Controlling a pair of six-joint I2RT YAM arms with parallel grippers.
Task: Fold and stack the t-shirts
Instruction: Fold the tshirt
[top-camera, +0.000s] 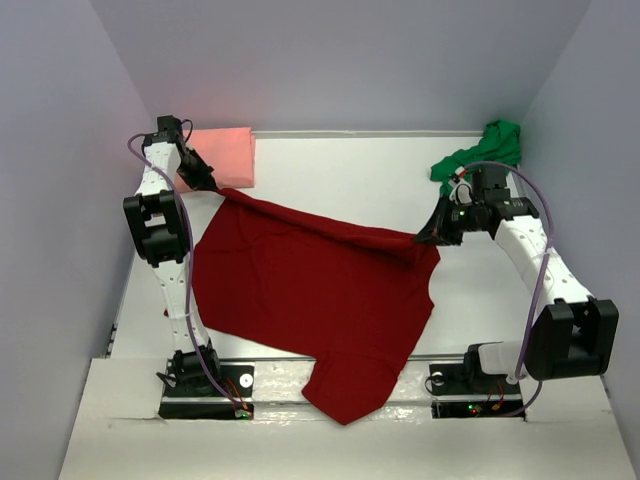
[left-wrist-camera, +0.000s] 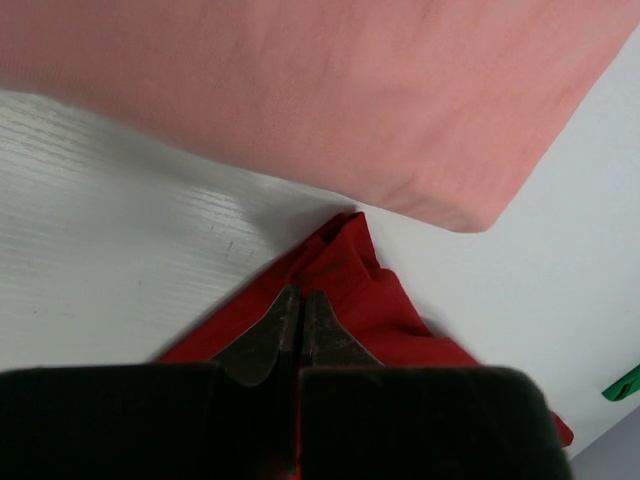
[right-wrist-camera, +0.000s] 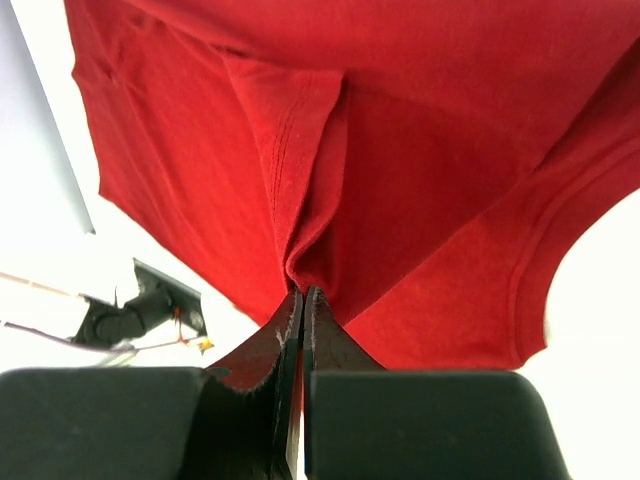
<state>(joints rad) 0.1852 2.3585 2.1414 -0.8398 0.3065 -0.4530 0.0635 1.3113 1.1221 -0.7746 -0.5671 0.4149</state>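
Both my hands are clamped on the dark red soft cloth t-shirt (top-camera: 310, 290), one at each end of its far edge. My L hand (top-camera: 203, 178) is closed on a bunched corner at the far left. Its fingers (left-wrist-camera: 262, 345) are dark, tapered metal w/ worn tips, pressed together w/ red cloth puckered up just ahead of them. My R hand (top-camera: 427, 237) is closed on the other end, right of centre. In the R wrist view a narrow pleat w/ a stitched seam line runs straight down into the shut tips. Beside it is a curved hem w/ double stitching.

Between the two grips the edge is a tight, straight ridge sloping from far left to mid right. The rest of the shirt spreads as a broad, smooth sheet w/ a few soft creases. It covers the middle of the white worktop (top-camera: 340, 175). Its near end hangs past the front edge, between my two bases, as a pointed flap.

The salmon pink cloth t-shirt (top-camera: 222, 155) lies folded in a neat rectangle at the far left corner, just beside my L hand. Up close it has a fine matte knit and a thick, rounded fold edge. The red corner sits right next to it; can't tell if they touch. The bright green cloth t-shirt (top-camera: 480, 152) is a crumpled heap at the far right corner, behind my R arm. The worktop surface shows faint wood-grain lines under white paint.
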